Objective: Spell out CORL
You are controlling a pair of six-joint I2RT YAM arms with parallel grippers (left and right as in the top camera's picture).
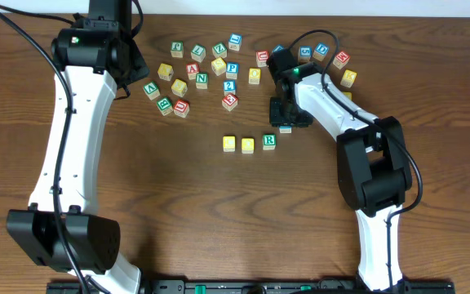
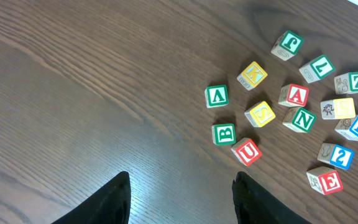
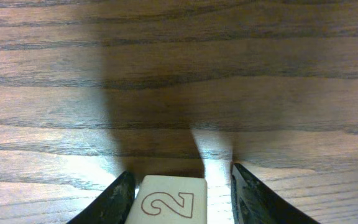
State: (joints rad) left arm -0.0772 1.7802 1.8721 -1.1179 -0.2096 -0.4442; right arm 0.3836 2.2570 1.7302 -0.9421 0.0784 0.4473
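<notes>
Fourth block point(image 3: 169, 202): cream, and the face toward the wrist camera shows an outlined 2. No L visible. It lies between the right gripper point(image 3: 180, 175) jaws, which are apart with a gap on one side. It is just right of R point(image 1: 269, 141), slightly off the row, on the table point(image 1: 178, 204).
Step, judged: placing the last letter.
Next: confirm the L, then align it.
Left gripper point(image 2: 180, 180): jaws apart, empty.

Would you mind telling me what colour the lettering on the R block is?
White; the R block shows best in the overhead view.

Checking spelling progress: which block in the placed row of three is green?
The R block, at the row's right end; the other two are yellow.
</notes>
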